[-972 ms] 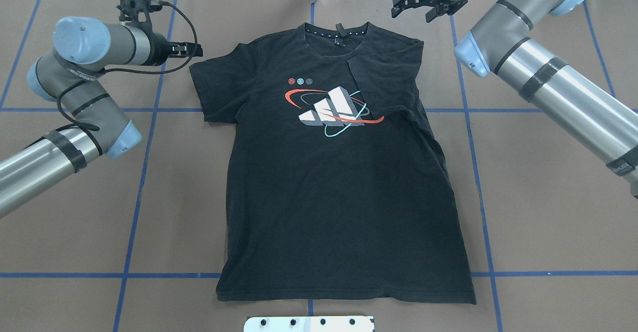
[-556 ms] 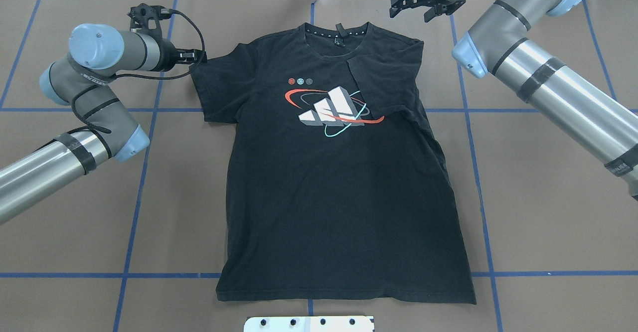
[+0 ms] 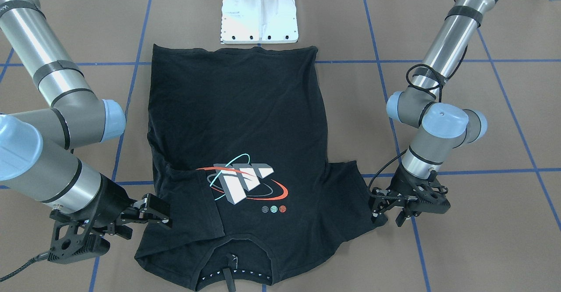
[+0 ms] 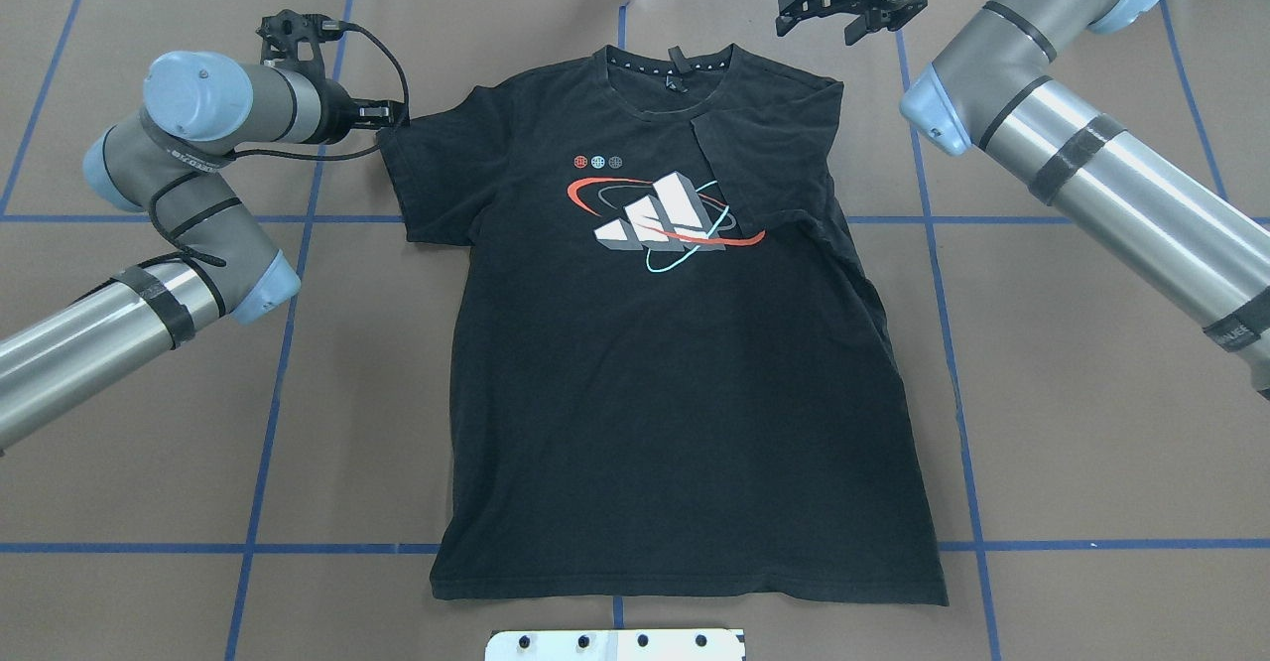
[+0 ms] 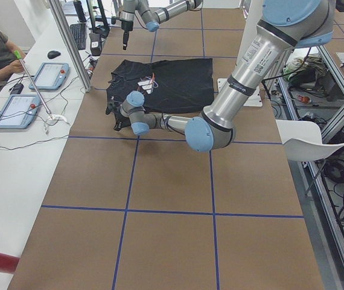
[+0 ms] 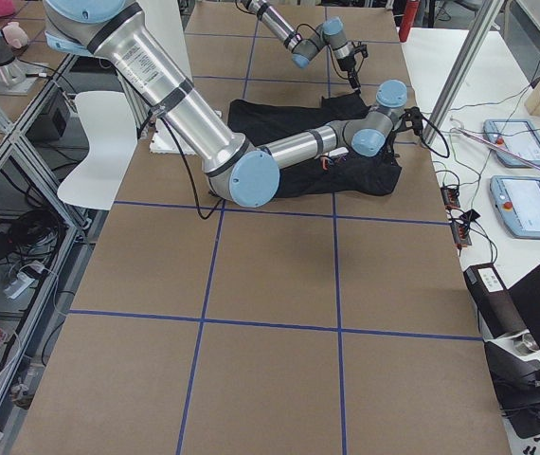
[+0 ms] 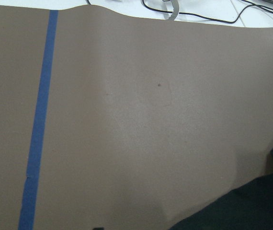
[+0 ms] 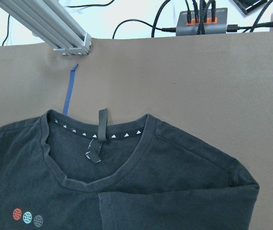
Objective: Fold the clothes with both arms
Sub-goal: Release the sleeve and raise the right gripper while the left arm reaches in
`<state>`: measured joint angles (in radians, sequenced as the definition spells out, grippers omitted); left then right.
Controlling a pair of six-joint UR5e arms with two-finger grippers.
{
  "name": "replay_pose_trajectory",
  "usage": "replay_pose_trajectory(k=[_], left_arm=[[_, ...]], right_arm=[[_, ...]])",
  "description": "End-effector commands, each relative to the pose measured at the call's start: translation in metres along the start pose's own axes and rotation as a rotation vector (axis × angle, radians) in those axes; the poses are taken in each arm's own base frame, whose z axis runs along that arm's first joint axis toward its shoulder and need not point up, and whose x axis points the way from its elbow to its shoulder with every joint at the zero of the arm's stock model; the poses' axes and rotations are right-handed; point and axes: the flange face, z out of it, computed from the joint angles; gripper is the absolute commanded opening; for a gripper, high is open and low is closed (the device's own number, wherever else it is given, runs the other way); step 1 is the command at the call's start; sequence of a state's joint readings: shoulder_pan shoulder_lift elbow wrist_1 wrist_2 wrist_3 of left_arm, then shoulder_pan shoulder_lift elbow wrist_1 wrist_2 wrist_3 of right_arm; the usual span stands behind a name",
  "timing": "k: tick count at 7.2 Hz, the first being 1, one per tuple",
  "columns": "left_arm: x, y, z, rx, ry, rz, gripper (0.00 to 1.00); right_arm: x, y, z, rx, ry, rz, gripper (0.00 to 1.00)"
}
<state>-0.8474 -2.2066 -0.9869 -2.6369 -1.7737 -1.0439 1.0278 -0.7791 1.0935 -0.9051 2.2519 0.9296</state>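
Black short-sleeved T-shirt point(image 4: 675, 393), bars graphic up, lies flat mid-table on the brown paper-covered table point(image 4: 1091, 393), 1 sleeve point(image 4: 769, 165) folded inward. The left black 2-finger gripper point(image 4: 392, 117) meets the other sleeve's point(image 4: 427, 175) edge, its jaws partly open, whether moving impossible to tell. The right black gripper point(image 4: 819, 8) hovers near the folded shoulder, jaws apart, empty.

Black T-shirt point(image 4: 675, 393) flat, graphic up, 1 sleeve folded in.

one black tee point(image 4: 685, 393) lying there, two arms point(image 4: 99, 333) point(image 4: 1121, 195) reaching in, two claws point(image 3: 386, 216) point(image 3: 149, 217), one white base point(image 3: 258, 20), one counter point(image 4: 1091, 423)
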Motion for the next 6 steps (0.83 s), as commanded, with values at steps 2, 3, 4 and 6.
replay_pose_trajectory(k=[2, 3, 4, 6], left_arm=[[0.0046, 0.0083, 0.0035, -0.011, 0.004, 0.006, 0.63], [0.0058, 0.0102, 0.0042, -0.013, 0.005, 0.007, 0.62], [0.0065, 0.0112, 0.0046, -0.015, 0.005, 0.008, 0.57], [0.0054, 0.0106, 0.004, -0.013, 0.005, 0.01, 0.5]], right_arm=[[0.0038, 0.0013, 0.0015, -0.002, 0.003, 0.003, 1.0], [0.004, 0.0013, 0.0016, -0.003, 0.004, 0.004, 1.0], [0.004, 0.0013, 0.0016, -0.003, 0.004, 0.004, 1.0], [0.004, 0.0013, 0.0016, -0.003, 0.004, 0.004, 1.0]])
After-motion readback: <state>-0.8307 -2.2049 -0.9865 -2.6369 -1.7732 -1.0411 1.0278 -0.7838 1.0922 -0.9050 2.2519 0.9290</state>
